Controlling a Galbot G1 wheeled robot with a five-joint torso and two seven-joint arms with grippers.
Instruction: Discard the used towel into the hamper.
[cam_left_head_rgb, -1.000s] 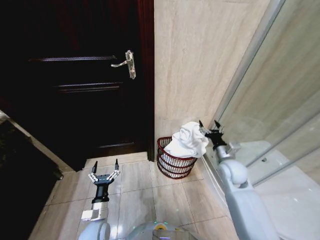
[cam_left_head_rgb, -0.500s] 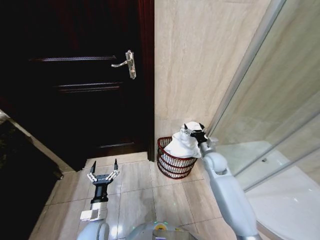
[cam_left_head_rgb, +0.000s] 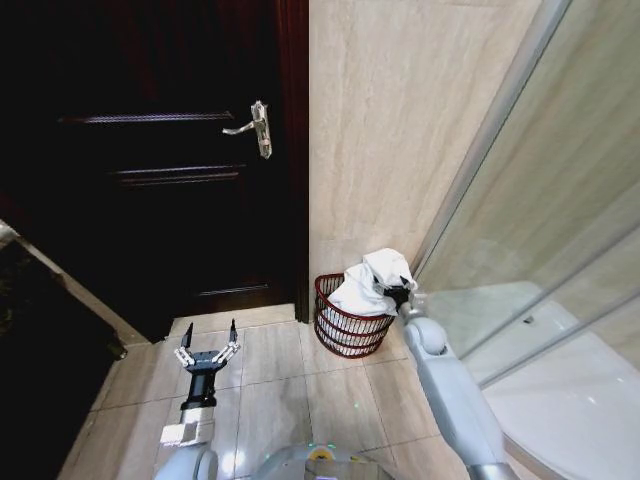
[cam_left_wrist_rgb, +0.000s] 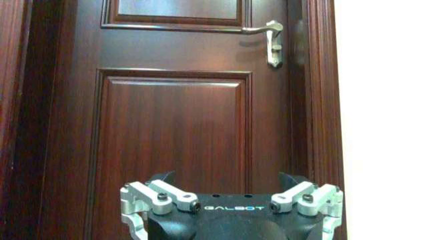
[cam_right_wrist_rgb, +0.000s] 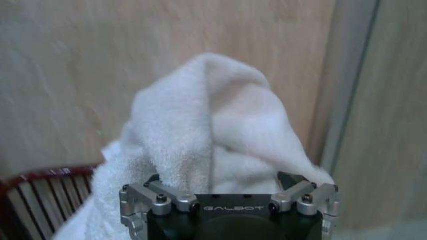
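Note:
The white towel (cam_left_head_rgb: 365, 283) lies heaped in the hamper (cam_left_head_rgb: 343, 330), a small reddish-brown wire basket standing on the floor in the corner by the wall. Part of the towel rises above the rim. My right gripper (cam_left_head_rgb: 400, 292) is pressed into the towel's right side from above, jaws spread, with cloth bunched between them. In the right wrist view the towel (cam_right_wrist_rgb: 213, 130) stands directly ahead, with the hamper rim (cam_right_wrist_rgb: 47, 175) at its lower left. My left gripper (cam_left_head_rgb: 208, 342) hangs open and holds nothing, low over the floor tiles, well apart from the hamper.
A dark wooden door (cam_left_head_rgb: 150, 180) with a metal handle (cam_left_head_rgb: 258, 127) stands shut behind the left arm. The beige tiled wall (cam_left_head_rgb: 390, 120) backs the hamper. A glass shower partition (cam_left_head_rgb: 540, 230) runs close along the right arm.
My right gripper has swung left from beside the towel onto it, then sunk lower, pressing the towel down into the hamper. The left arm has stayed put.

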